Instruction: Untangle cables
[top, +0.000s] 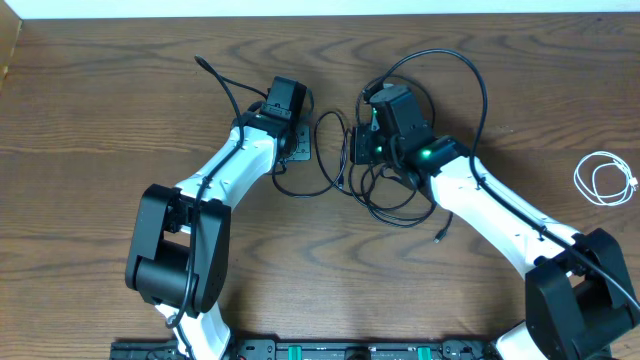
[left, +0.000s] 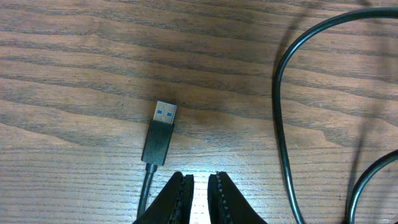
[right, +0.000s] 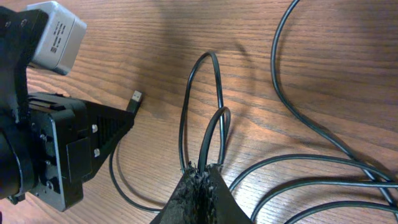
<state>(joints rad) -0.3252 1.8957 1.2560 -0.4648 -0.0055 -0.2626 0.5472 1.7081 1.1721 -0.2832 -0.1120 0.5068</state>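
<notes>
The long black cable (top: 478, 80) lies in tangled loops at mid-table between both arms. Its USB plug (left: 160, 135) lies flat on the wood just left of my left gripper (left: 200, 178). That gripper's jaws are all but closed, with only a thin slit and nothing between them. My right gripper (right: 204, 168) is shut on a narrow upright loop of the black cable (right: 214, 124), and more strands curve off to the right. From above, the left gripper (top: 298, 150) and right gripper (top: 352, 150) sit close together. The white cable (top: 605, 180) is coiled alone at the far right.
The left arm's gripper body (right: 62, 149) fills the left side of the right wrist view, close to the USB plug (right: 135, 98). A second small plug end (top: 438, 238) lies below the right forearm. The left arm's own cable bends toward the back left.
</notes>
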